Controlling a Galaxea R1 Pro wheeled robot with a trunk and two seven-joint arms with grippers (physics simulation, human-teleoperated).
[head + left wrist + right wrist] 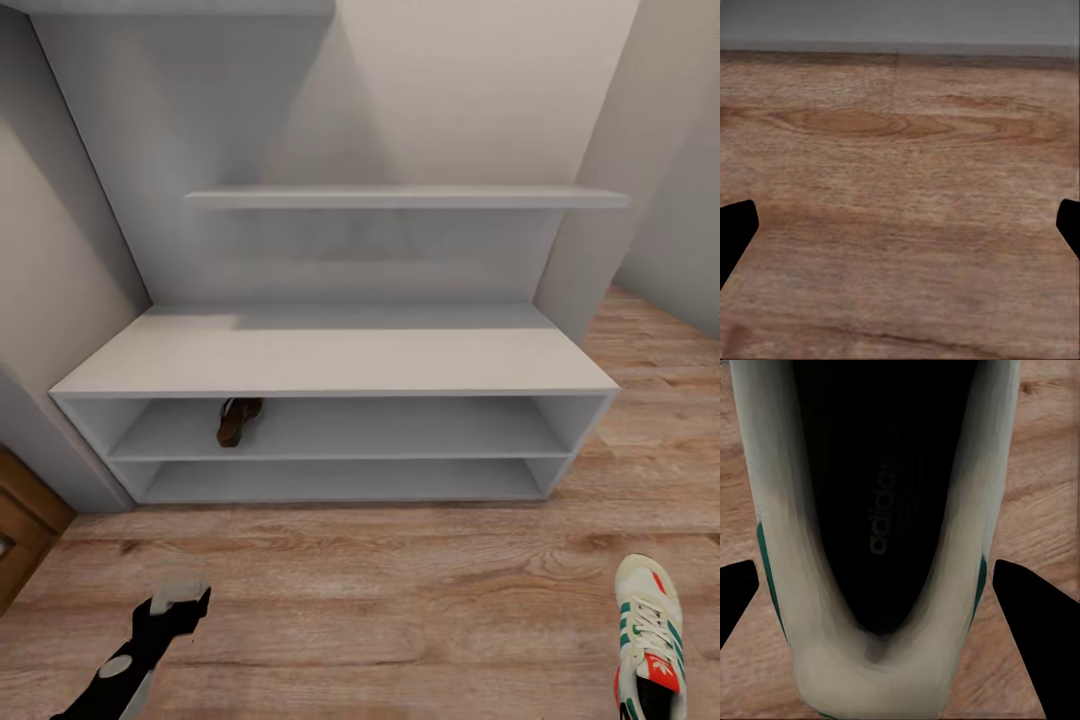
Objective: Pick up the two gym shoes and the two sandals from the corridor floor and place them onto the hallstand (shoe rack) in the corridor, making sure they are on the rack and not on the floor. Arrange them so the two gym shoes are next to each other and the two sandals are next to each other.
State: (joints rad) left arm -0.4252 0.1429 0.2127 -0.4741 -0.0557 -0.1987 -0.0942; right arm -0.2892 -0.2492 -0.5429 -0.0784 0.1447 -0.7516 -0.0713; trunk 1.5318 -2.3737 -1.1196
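A: Where are the shoes?
B: One gym shoe (pixel 649 635) is over the corridor floor (pixel 400 590) at the near right. One sandal (pixel 238 419) sits on the hallstand (pixel 330 360), upper tier, left.
A: The claws?
B: Left claw (pixel 900 225) is spread wide over bare planks, empty. Right claw (pixel 881 592) straddles the shoe's opening, fingers apart on either side; whether they touch it, I cannot tell.

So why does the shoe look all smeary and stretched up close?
In the right wrist view the gym shoe sits so near the camera that its white sides blur and stretch; in the head view the same gym shoe looks sharp, while a soft shadow darkens the hallstand back.
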